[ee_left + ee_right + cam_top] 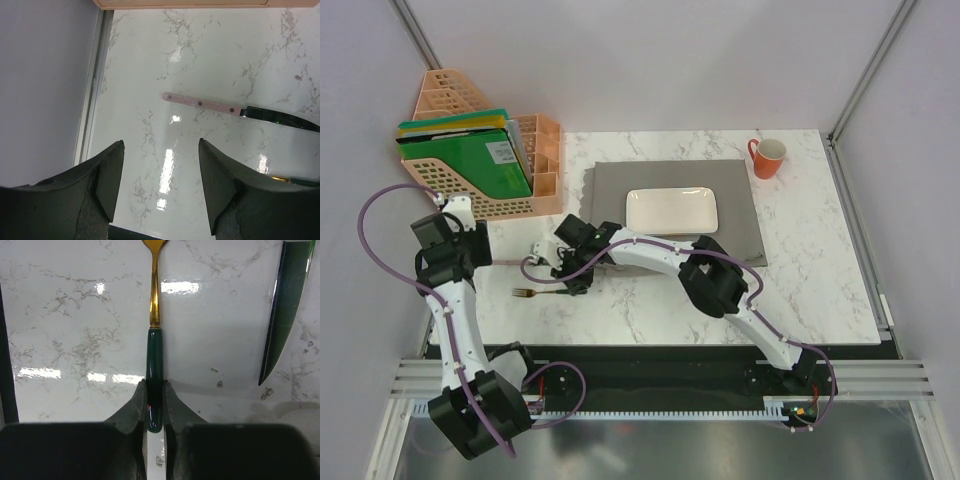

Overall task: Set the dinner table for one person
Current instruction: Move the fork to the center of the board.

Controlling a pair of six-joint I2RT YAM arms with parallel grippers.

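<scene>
- Table (810, 260): white marble top with grey veins, filling the middle of the top view ahead of both arm bases.
- Placemat (740, 225): grey, on the far middle of the table. A white plate (672, 210) lies on it, long side left to right.
- Mug (767, 157): orange, upright, at the far right corner, just off the placemat's corner.
- Organizer (545, 150): pink lattice file rack at the far left, green folders standing in it.
- Right gripper (155, 390): arm reaches across to the left side of the table. Fingers are clamped on the dark green handle of a fork (154, 355), near the handle's end. The gold neck runs straight away from the wrist camera.
- Fork tines point left in the top view (525, 293), over bare marble left of the placemat. Cannot tell whether the fork touches the surface or sits just above it.
- Knife (235, 110): pink riveted handle, dark blade, flat on the marble. Its blade tip lies just beside the fork in the right wrist view, not touching it.
- Left gripper (160, 165): fingers spread wide, nothing between them, above bare marble near the table's left edge, with the knife handle ahead of the fingertips.
</scene>
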